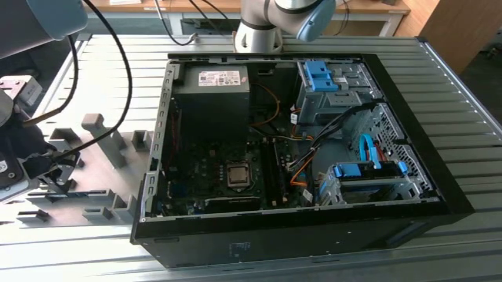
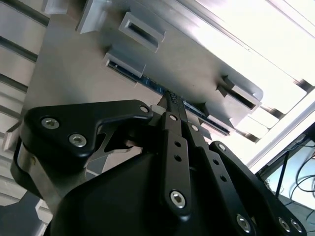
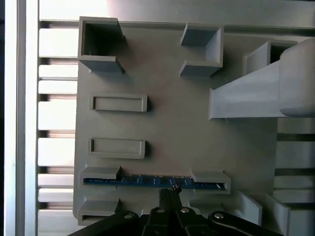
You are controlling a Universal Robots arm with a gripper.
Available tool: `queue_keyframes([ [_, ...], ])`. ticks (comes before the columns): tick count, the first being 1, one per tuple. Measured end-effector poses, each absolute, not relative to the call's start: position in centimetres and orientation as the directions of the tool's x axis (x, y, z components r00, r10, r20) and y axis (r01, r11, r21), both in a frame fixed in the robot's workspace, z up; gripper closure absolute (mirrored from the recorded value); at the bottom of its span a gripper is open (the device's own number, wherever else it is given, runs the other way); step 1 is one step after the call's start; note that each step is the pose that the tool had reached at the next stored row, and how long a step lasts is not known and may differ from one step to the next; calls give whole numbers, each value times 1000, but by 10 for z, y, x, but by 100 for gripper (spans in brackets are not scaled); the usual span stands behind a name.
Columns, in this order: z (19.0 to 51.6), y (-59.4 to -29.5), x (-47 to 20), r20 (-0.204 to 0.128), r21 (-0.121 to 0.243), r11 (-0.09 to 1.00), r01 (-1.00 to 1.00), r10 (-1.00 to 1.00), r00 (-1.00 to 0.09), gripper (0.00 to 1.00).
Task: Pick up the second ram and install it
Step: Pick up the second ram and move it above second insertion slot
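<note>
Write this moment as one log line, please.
stage: pick-up | gripper: at second ram | second ram: seated in grey fixture | lifted: not yet

Slatted metal table [image 1: 443, 67] bears computer case [image 1: 274, 249] and, apparently, grey fixture [image 1: 94, 176].

I'd call this a robotics lab or test workshop rather than a home or office. A robot arm [image 1: 259, 29] stands at the far edge of a ribbed aluminium bench [image 1: 455, 88]. An open desktop computer case [image 1: 274, 241] lies flat on the bench with its boards and wiring bare. Beside the case sits a grey plastic fixture plate [image 1: 86, 176] moulded with slots and blocks. Black cables [image 1: 129, 76] trail across the bench, and wooden desks [image 1: 368, 8] stand behind it.
</note>
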State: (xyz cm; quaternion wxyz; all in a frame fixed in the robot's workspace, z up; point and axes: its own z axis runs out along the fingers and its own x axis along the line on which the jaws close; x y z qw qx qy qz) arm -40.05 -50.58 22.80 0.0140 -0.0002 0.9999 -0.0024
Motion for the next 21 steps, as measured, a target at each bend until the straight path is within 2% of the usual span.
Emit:
queue_keyframes([
  [21,228,-506,-401,-28,-5,970,-244,-244,-969,89],
])
